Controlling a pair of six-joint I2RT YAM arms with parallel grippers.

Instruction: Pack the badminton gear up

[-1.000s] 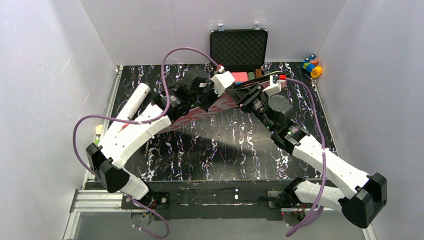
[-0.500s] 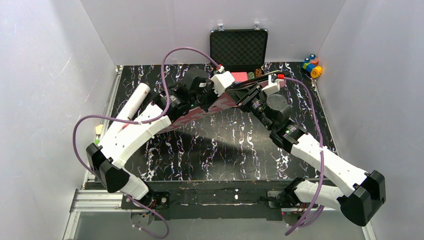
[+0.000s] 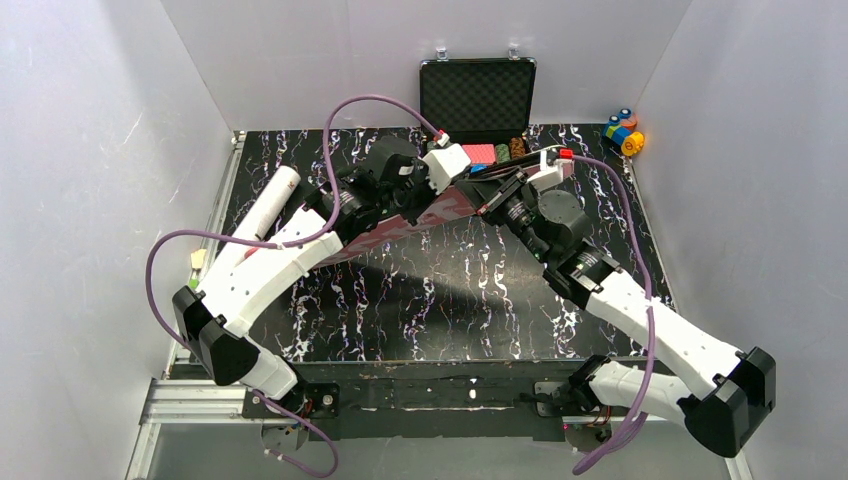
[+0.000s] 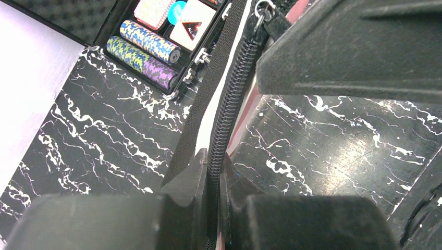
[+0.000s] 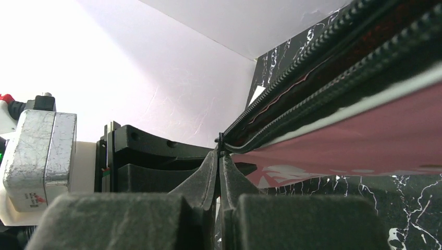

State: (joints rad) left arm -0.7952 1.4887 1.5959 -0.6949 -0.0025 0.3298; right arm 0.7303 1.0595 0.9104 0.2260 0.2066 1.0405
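The pink "SPORT" bag is held up off the table between both grippers. My left gripper is shut on the bag's black zipper edge, which runs up between its fingers. My right gripper is shut on the zipper pull at the end of the bag's zipper; the pink bag side stretches away to the right. The pull also shows in the left wrist view. The long white tube lies on the table at far left. No rackets or shuttlecocks are in view.
An open black case of poker chips stands at the back centre, close behind both grippers; its chips show in the left wrist view. Small colourful toy blocks sit at the back right. White walls enclose the black marbled table.
My right wrist shifted slightly left, then back right, and its gripper closed on the zipper pull. The left arm and the bag have hardly moved.
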